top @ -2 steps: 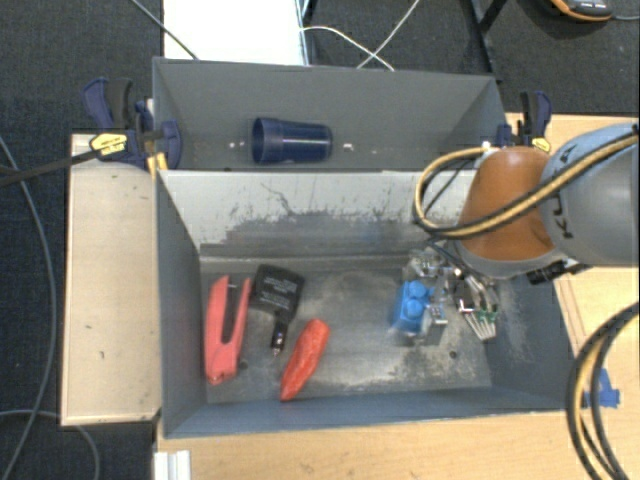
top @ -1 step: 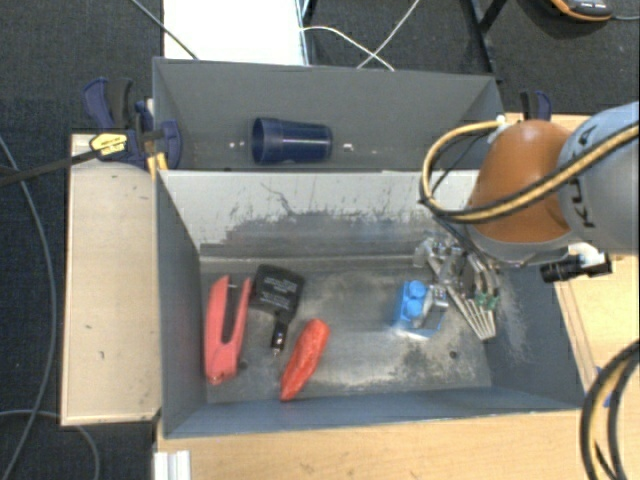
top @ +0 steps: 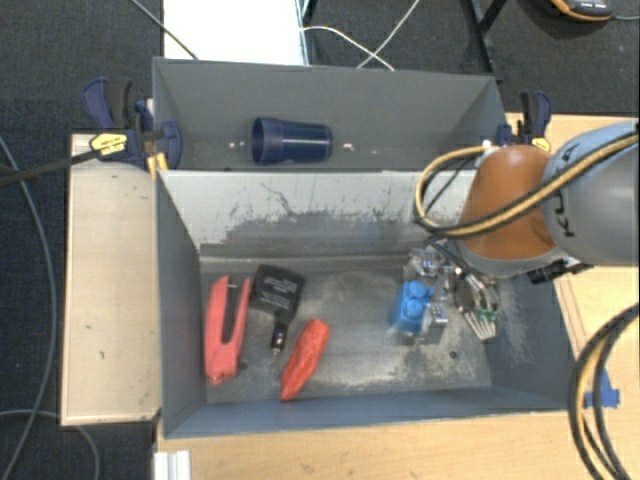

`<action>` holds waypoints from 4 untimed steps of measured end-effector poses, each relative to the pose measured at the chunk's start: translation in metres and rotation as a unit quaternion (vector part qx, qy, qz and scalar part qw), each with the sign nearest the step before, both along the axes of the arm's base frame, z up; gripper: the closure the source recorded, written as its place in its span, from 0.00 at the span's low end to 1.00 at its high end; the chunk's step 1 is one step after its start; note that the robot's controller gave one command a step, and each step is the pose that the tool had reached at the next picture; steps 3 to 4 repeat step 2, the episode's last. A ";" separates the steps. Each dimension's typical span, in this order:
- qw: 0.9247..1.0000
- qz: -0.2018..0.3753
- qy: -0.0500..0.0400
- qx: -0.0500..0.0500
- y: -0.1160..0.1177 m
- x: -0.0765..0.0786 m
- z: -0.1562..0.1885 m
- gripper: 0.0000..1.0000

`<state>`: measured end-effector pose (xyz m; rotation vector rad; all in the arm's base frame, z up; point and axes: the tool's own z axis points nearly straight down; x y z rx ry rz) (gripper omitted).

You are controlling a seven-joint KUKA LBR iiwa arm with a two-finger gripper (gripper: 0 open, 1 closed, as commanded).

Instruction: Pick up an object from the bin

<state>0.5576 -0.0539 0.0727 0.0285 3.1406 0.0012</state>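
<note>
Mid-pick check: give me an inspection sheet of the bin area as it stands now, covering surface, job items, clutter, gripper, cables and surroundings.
Surface: grey metal bin, floor scuffed and scratched.
Job's things: small blue object on the right part of the floor, right beside the gripper; whether it is gripped cannot be told.
Clutter: red-handled pliers at the left, black adapter next to them, red pepper-shaped thing towards the front; dark blue cup on its side on the rear ledge.
Grippers: gripper low in the bin's right part.
Cables: yellow and black cables looped at the robot's wrist; white cable behind the bin.
Surroundings: dark carpet.
</note>
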 end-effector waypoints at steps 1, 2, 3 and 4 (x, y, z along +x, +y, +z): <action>0.991 -0.135 -0.008 0.000 -0.001 -0.009 -0.002 0.00; 1.000 -0.014 -0.003 0.000 0.000 0.000 0.001 1.00; 1.000 -0.014 -0.003 0.000 0.000 0.000 0.001 1.00; 1.000 -0.014 -0.003 0.000 0.000 0.000 0.001 1.00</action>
